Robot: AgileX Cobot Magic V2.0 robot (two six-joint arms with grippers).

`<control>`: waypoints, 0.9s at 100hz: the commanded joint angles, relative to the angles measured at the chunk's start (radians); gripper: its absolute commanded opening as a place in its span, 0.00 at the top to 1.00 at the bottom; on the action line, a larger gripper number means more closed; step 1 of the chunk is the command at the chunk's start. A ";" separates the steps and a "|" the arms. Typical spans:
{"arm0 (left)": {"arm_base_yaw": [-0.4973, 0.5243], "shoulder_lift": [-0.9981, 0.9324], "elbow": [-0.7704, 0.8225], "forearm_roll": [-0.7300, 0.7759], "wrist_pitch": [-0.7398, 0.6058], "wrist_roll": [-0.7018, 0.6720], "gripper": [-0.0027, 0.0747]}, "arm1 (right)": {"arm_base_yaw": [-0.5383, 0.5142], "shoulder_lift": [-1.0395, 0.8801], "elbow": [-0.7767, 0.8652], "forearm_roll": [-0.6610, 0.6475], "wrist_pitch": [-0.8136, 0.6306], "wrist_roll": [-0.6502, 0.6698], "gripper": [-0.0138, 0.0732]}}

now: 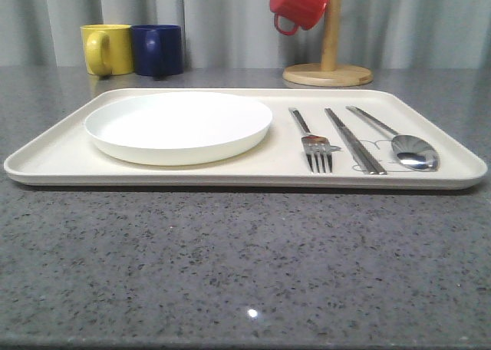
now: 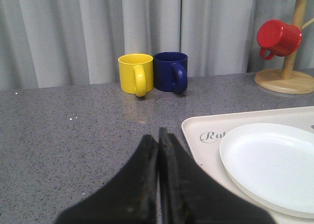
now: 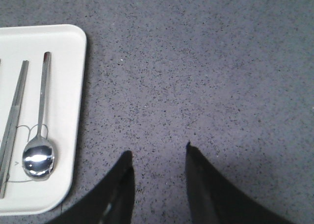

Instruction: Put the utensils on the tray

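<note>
Fork [image 1: 316, 144] tines face the camera.

The left gripper [image 2: 158, 135] is held with fingers pressed together; the right gripper [image 3: 158, 153] is held parted, nothing between its fingers.

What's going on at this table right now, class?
Nothing is being handled at this moment. The fork, knife and spoon lie side by side on the tray, to the right of the white plate. The left tool is shut and empty over bare table. The right tool is open, beside the tray's spoon end.
</note>
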 commanded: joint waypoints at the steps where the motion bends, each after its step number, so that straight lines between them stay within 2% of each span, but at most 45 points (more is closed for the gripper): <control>1: 0.001 0.007 -0.028 -0.006 -0.072 -0.004 0.99 | -0.006 -0.123 0.052 -0.022 -0.112 -0.003 0.52; 19: 0.001 0.007 -0.028 -0.006 -0.072 -0.004 0.99 | -0.006 -0.368 0.200 -0.059 -0.194 -0.005 0.52; 34: 0.001 0.007 -0.028 -0.006 -0.072 -0.004 0.99 | -0.006 -0.518 0.284 -0.061 -0.208 -0.005 0.53; 41: 0.001 0.007 -0.028 -0.006 -0.072 -0.004 0.99 | -0.006 -0.566 0.312 -0.062 -0.212 -0.005 0.58; 48: 0.001 0.007 -0.028 -0.006 -0.072 -0.004 0.99 | -0.006 -0.590 0.330 -0.063 -0.222 -0.005 0.68; 62: 0.001 0.007 -0.028 -0.006 -0.072 -0.004 0.99 | -0.006 -0.591 0.332 -0.063 -0.233 -0.005 0.93; 90: 0.001 0.007 -0.028 -0.006 -0.072 -0.004 0.99 | -0.006 -0.591 0.332 -0.063 -0.242 -0.005 0.92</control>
